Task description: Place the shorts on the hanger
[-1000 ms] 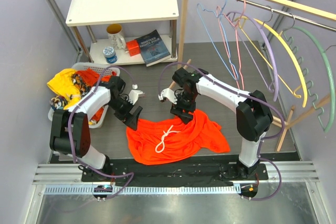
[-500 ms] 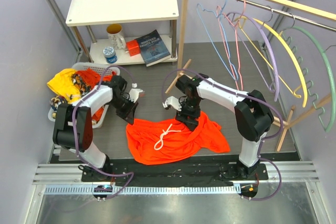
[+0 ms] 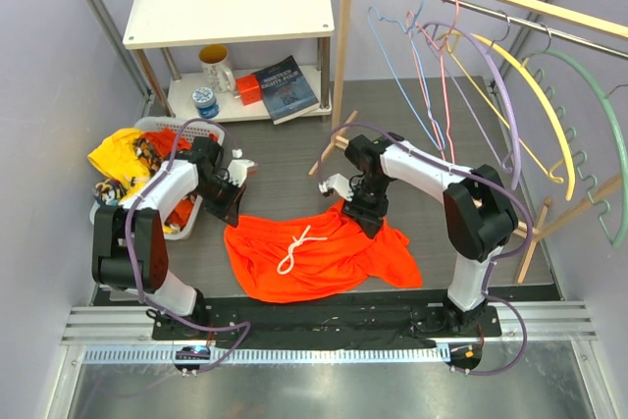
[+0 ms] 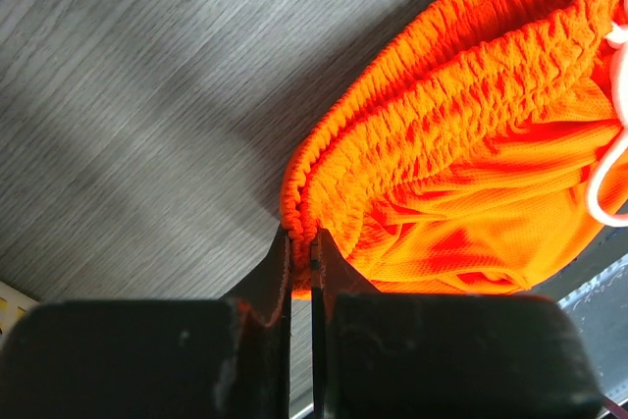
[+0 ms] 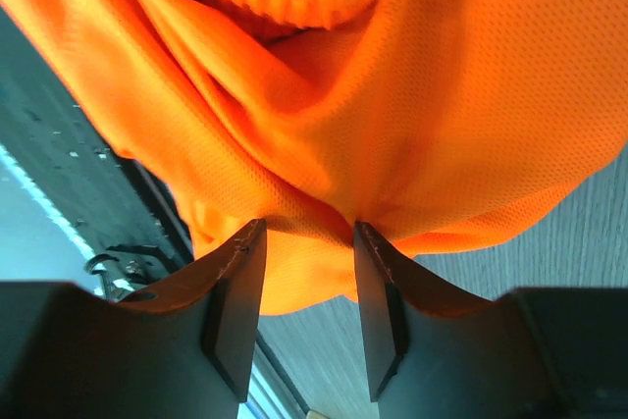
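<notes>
The orange shorts (image 3: 324, 262) lie spread on the floor between the arms, white drawstring (image 3: 294, 247) on top. My left gripper (image 3: 234, 211) is at their left corner, shut on the gathered waistband (image 4: 300, 235). The shorts (image 4: 471, 144) fill the right of the left wrist view. My right gripper (image 3: 363, 219) is down on the garment's upper right part. In the right wrist view the right gripper (image 5: 306, 228) has its jaws apart, with a fold of the shorts (image 5: 392, 95) bulging between them. The light-blue hanger (image 3: 396, 74) hangs on the rail at the back right, away from both grippers.
A white basket (image 3: 186, 127) with yellow and patterned clothes stands at the left, close to the left arm. A low white shelf (image 3: 231, 12) holds a mug and a book. Pink (image 3: 446, 85), lilac (image 3: 498, 76), yellow (image 3: 535, 95) and green (image 3: 601, 125) hangers share the wooden rack.
My left gripper has shut on the waistband corner and drawn it left. My right gripper has slid right along the shorts and its jaws have narrowed. The shorts lie further left.
</notes>
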You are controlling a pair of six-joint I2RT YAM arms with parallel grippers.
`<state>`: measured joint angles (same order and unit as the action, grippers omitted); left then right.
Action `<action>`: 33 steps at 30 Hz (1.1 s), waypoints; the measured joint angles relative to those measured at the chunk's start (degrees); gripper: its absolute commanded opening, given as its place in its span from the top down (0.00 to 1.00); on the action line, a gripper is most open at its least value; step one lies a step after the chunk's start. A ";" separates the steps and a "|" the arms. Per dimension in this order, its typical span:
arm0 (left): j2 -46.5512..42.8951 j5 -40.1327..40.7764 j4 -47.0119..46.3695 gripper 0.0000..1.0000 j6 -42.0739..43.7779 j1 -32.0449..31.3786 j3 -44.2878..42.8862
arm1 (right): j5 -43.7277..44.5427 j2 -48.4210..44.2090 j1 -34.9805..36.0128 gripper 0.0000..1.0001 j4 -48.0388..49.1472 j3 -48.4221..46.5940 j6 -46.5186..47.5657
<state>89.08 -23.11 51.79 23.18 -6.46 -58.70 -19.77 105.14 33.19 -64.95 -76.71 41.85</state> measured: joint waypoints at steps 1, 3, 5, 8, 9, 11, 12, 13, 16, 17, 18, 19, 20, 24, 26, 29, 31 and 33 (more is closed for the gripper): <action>0.00 0.04 0.09 1.00 0.09 0.00 0.00 | -0.24 0.00 0.09 0.52 -0.44 -0.24 -0.02; -0.02 0.04 0.31 1.00 0.31 -0.04 0.02 | -1.16 0.02 0.15 0.50 -2.08 -2.21 -0.24; 0.00 0.04 0.33 1.00 0.52 -0.07 0.02 | -2.29 0.13 0.26 0.48 -3.04 -5.66 -0.48; 0.00 0.00 0.39 1.00 0.90 -0.17 0.02 | -4.07 0.20 1.05 0.43 -3.32 -11.65 -1.60; 0.00 0.00 0.39 1.00 0.96 -0.20 0.00 | -4.33 0.24 1.33 0.42 -3.26 -13.03 -1.81; 0.00 0.00 0.39 1.00 0.96 -0.22 0.02 | -4.66 0.52 2.56 0.41 -2.86 -15.39 -2.16; 0.00 -0.02 0.42 1.00 0.96 -0.22 0.02 | -4.74 0.79 3.17 0.40 -2.80 -16.00 -2.34; 0.00 -0.02 0.39 1.00 0.96 -0.22 0.00 | -4.83 1.27 3.76 0.39 -2.69 -16.55 -2.38; 0.00 -0.07 0.42 1.00 0.96 -0.22 0.02 | -4.92 3.93 5.29 0.37 -2.32 -17.40 -2.51; 0.00 -0.07 0.44 1.00 0.96 -0.22 0.00 | -4.92 4.87 5.57 0.37 -2.21 -17.49 -2.49; 0.00 -0.07 0.46 1.00 0.94 -0.22 0.00 | -4.85 6.21 6.05 0.37 -1.97 -17.49 -2.47; 0.00 -0.09 0.46 1.00 0.96 -0.22 0.02 | -4.83 7.10 6.25 0.37 -1.86 -17.49 -2.45; 0.00 -0.11 0.46 1.00 0.96 -0.22 0.00 | -4.76 8.11 6.56 0.37 -1.62 -17.49 -2.43; 0.04 -0.17 0.48 1.00 0.94 -0.22 0.00 | -4.57 10.03 7.87 0.40 -0.39 -17.46 -2.45; 0.04 -0.20 0.48 1.00 0.92 -0.22 0.02 | -4.55 9.99 8.79 0.42 0.31 -17.46 -2.54; 0.04 -0.22 0.48 1.00 0.90 -0.22 0.00 | -4.37 9.99 10.21 0.45 1.33 -17.46 -2.82; 0.04 -0.24 0.48 1.00 0.90 -0.22 0.02 | -4.31 9.99 10.80 0.51 1.84 -17.46 -3.04; 0.04 -0.24 0.48 1.00 0.90 -0.22 0.02 | -3.96 9.99 11.32 0.61 2.05 -17.46 -3.19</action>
<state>89.12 -23.35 52.27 24.08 -6.68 -58.67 -23.73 115.13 44.51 -62.89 -94.17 38.65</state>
